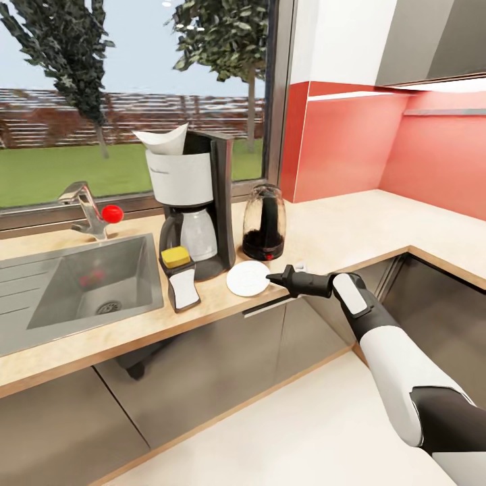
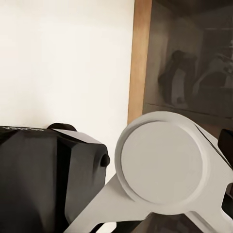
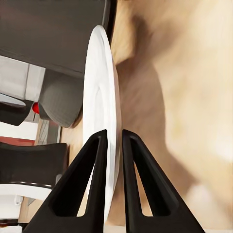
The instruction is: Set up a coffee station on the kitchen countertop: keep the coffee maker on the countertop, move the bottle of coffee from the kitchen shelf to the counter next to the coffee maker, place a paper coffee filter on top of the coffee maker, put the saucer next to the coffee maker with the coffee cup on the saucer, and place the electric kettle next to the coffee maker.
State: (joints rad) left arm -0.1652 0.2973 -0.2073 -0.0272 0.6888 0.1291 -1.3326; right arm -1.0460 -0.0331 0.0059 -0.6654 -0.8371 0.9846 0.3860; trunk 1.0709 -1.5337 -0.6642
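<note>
Saucer placement underway: right gripper fingers pinch its rim at the coffee maker's 5 o'clock on the bench; next, release.

Not much to read here. The coffee maker carries a short line of small dark script on its white front panel, up near the top left corner, but it's too tiny and blurred to make out a single letter. The bottle shows a white label facing forward, and that label looks blank, no print legible on it. In the left wrist view, there's faint lettering along the top edge of the black housing, far too dim and cropped to read. No numbers, no brand marks, no signs legible anywhere else on the countertop.
</note>
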